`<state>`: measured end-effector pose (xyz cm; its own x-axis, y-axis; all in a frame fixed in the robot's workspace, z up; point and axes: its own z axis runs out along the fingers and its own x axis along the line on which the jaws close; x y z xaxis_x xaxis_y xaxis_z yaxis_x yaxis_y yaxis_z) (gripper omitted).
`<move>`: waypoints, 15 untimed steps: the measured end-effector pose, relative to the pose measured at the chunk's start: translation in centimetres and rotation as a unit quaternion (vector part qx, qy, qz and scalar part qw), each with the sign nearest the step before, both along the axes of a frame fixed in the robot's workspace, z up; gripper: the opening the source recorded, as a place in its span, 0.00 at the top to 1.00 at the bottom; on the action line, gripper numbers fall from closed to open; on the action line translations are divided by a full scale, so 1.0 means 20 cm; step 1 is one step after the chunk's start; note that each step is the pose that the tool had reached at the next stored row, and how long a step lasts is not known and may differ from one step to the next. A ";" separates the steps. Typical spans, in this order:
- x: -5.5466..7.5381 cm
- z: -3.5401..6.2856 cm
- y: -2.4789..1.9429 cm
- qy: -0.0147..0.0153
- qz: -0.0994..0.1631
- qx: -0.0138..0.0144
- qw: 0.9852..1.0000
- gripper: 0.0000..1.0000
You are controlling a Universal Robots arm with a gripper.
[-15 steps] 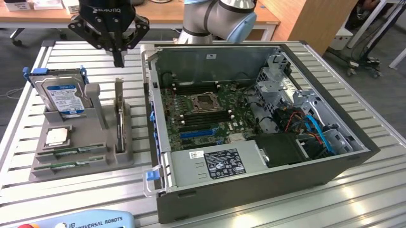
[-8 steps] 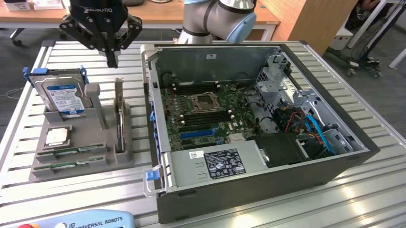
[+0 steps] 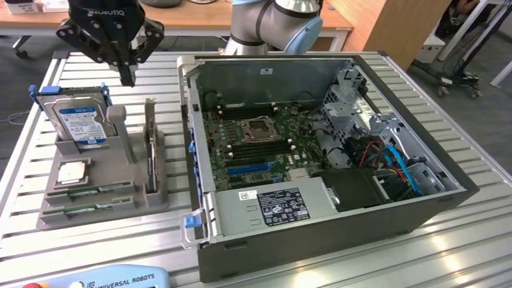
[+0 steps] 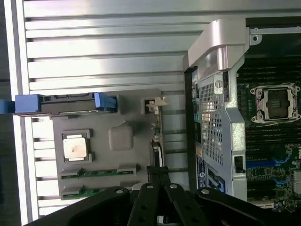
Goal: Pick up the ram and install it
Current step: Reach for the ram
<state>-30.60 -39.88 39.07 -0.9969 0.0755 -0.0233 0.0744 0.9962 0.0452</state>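
Exterior view: I see the black tool (image 3: 126, 79) pinched shut, holding nothing, above the grey plastic holder (image 3: 120, 201) on the ribbed metal tabletop (image 3: 448, 240); the long flat green ram stick (image 3: 90, 192) lies in a holder slot; the silver hard drive (image 3: 80, 123) shows its blue-white label. Wrist view: the hard drive (image 4: 66, 101) appears edge-on; the ram stick (image 4: 106, 172) lies near the tool (image 4: 159, 172).

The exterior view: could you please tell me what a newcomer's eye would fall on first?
The open grey computer case with its green motherboard lies across the middle and the exterior view's right. At that view's left, a grey holder carries a silver hard drive and two thin green ram sticks, with the black gripper shut and empty above it.
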 end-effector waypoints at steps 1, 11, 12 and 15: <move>-0.01 0.000 0.000 0.000 0.000 0.000 1.000 0.90; -0.12 -0.003 0.000 0.000 0.000 0.000 1.000 0.90; -0.13 -0.003 0.000 0.000 0.000 0.000 1.000 0.90; -0.17 -0.004 0.000 0.000 0.000 0.000 1.000 0.90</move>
